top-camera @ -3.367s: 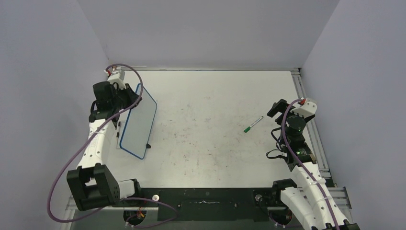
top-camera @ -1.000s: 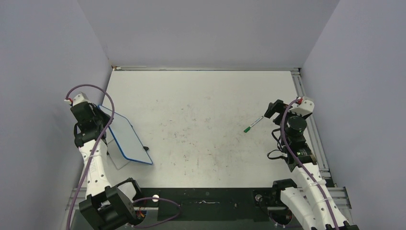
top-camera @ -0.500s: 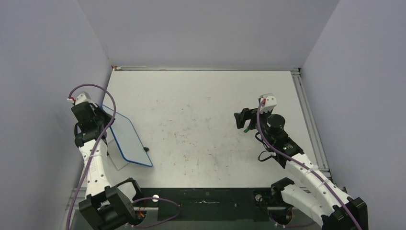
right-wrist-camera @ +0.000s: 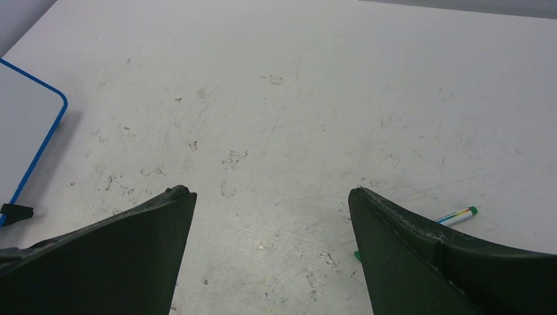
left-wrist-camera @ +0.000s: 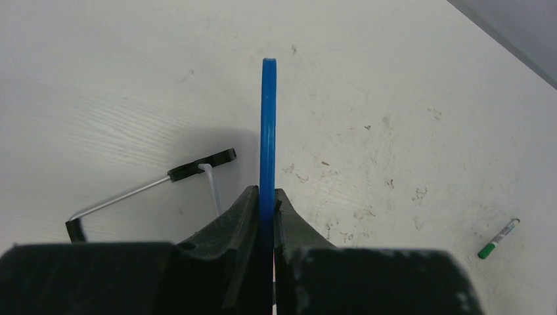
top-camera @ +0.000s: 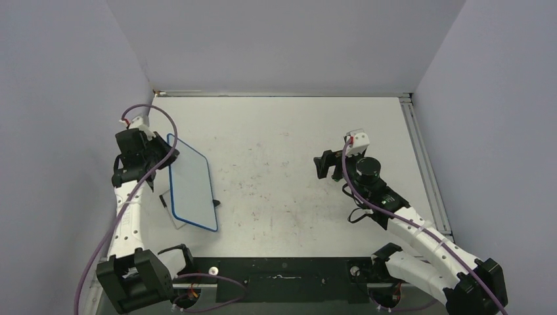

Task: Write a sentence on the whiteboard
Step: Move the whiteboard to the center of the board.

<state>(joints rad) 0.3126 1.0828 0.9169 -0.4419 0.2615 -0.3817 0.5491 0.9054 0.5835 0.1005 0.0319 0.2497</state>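
The whiteboard (top-camera: 190, 185), white with a thin blue frame, is tilted at the table's left. Its face shows no sentence. My left gripper (top-camera: 163, 148) is shut on its far left edge. In the left wrist view the blue frame (left-wrist-camera: 268, 125) runs edge-on between the closed fingers of the left gripper (left-wrist-camera: 266, 194). My right gripper (top-camera: 324, 164) is open and empty over the table's right middle. In the right wrist view the right gripper (right-wrist-camera: 270, 191) spreads wide above bare tabletop. A green-capped marker (right-wrist-camera: 460, 214) lies partly behind its right finger. The marker also shows in the left wrist view (left-wrist-camera: 499, 238).
The board's wire stand with black feet (left-wrist-camera: 151, 187) hangs below its back. One black foot (top-camera: 214, 203) touches the table. The board's corner shows at the left of the right wrist view (right-wrist-camera: 29, 128). A metal rail (top-camera: 420, 151) runs along the table's right edge.
My left arm has turned the whiteboard at the table's left. My right arm has moved left over the marker, which is now hidden in the top view.
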